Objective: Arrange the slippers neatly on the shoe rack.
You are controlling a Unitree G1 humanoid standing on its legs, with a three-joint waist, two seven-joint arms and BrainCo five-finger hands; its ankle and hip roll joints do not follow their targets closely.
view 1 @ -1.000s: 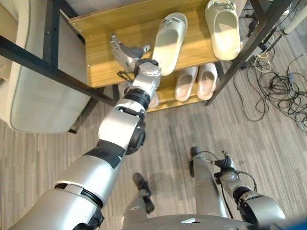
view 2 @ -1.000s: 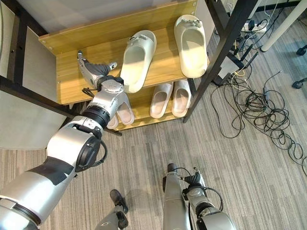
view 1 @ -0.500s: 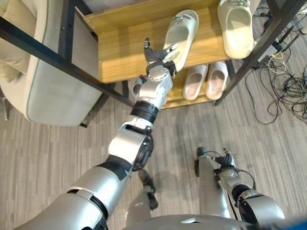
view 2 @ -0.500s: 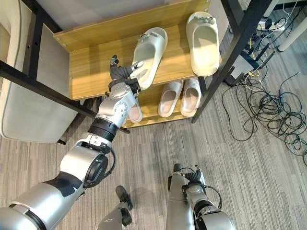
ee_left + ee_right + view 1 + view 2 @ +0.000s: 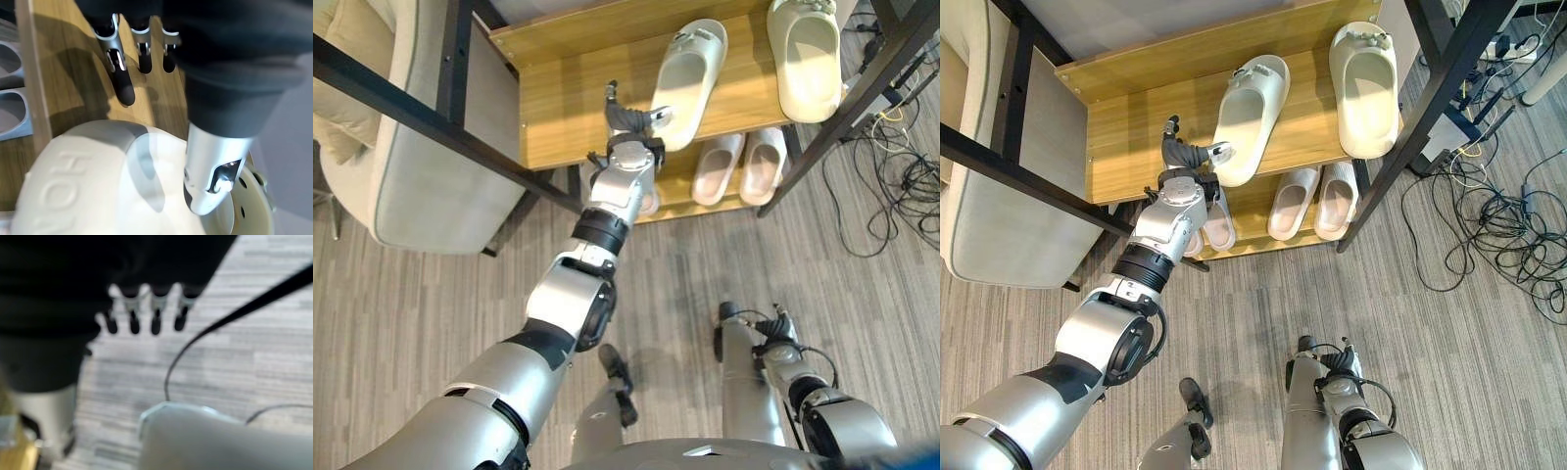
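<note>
Two cream slippers lie on the wooden top shelf of the shoe rack. One cream slipper lies slanted with its heel near the front edge; the other cream slipper lies straight at the right. My left hand is open at the slanted slipper's heel. Its fingers hover straight above the wood beside the heel, and its thumb reaches over the heel. My right hand hangs open low above the floor, with fingers relaxed.
A pale pink pair stands on the lower shelf, with another slipper under my left arm. Black frame bars flank the rack. A grey armchair stands at the left. Cables lie on the floor at the right.
My left hand swung right along the top shelf from beside the slanted slipper to its heel, and the thumb now reaches over it. The view itself has shifted.
</note>
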